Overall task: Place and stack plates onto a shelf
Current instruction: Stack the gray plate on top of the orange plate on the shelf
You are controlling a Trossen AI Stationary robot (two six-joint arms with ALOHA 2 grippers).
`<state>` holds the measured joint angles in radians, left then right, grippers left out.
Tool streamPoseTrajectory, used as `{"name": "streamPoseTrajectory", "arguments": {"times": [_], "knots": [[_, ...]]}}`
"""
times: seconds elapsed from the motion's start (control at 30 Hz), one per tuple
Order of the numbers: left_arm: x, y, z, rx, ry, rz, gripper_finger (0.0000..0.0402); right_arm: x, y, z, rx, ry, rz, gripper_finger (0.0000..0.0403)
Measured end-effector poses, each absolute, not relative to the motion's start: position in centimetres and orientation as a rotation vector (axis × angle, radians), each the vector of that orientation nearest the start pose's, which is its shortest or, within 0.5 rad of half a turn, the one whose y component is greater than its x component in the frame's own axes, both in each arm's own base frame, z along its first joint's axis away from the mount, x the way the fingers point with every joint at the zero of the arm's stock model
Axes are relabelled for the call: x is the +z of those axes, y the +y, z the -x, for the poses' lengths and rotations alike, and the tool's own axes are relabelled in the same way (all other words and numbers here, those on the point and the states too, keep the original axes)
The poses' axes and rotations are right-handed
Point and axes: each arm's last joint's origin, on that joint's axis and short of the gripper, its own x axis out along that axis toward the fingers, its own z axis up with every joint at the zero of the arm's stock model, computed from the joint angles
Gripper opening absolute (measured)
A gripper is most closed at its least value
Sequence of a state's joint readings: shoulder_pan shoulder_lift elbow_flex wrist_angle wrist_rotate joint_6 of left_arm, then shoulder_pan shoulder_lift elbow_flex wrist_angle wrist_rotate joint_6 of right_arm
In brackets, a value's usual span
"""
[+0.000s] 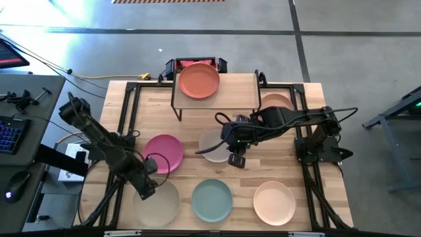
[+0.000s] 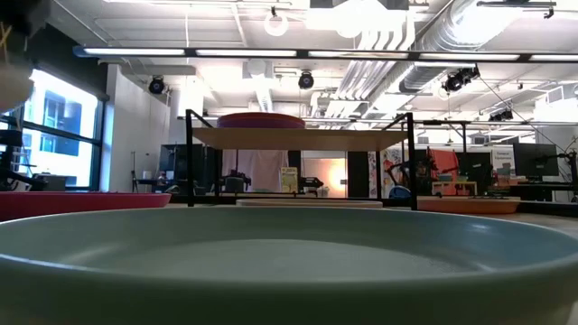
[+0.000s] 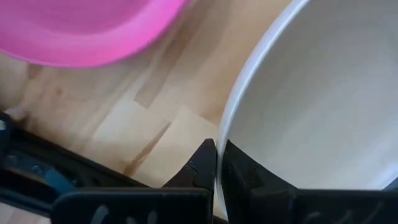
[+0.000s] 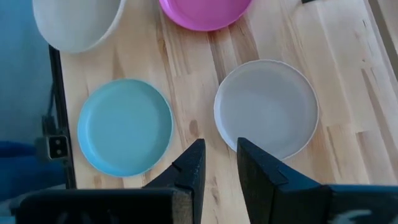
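Overhead camera looks straight down on the table. The low one sits at tabletop level behind a teal plate — facing the shelf. Wrist cameras hover close; both catch the pink plate.

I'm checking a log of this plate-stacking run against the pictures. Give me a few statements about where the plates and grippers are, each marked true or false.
1. A terracotta plate lies on the shelf. True.
2. The left gripper is shut on the rim of the cream plate. True; the left wrist view shows its fingers pinching that rim.
3. The right gripper holds the pink plate. False; it is open and empty, hanging by the grey plate.
4. The teal plate is on the shelf. False; it lies on the table at the near edge, between the cream plate and the peach plate.
5. The pink plate lies on the table. True.
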<state>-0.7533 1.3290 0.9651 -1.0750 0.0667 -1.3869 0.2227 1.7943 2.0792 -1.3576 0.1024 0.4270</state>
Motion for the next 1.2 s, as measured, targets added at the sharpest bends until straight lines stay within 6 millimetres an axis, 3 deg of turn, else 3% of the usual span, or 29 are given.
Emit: {"name": "streamPoseTrajectory", "arguments": {"times": [0.37, 0.67, 0.9, 1.07, 1.2], "knots": [[26.7, -10.9, -18.0, 0.415, 1.339, 0.728, 0.0001, 41.4, 7.5, -35.1, -0.149, 0.848, -0.298, 0.0071], [27.2, -7.0, -20.1, 0.448, 1.266, 0.722, 0.0001, 41.5, 7.1, -35.3, -0.199, 0.810, -0.253, 0.0075], [27.2, -4.5, -20.9, 0.488, 1.241, 0.728, 0.0001, 41.5, 6.0, -35.5, -0.263, 0.793, -0.256, 0.0120], [27.2, -3.0, -21.2, 0.523, 1.217, 0.748, 0.0001, 40.8, 5.0, -36.4, -0.352, 0.783, -0.288, 0.0139], [27.9, -2.2, -21.5, 0.530, 1.184, 0.746, 0.0001, 38.8, 4.8, -37.9, -0.372, 0.844, -0.317, 0.0140]]}}
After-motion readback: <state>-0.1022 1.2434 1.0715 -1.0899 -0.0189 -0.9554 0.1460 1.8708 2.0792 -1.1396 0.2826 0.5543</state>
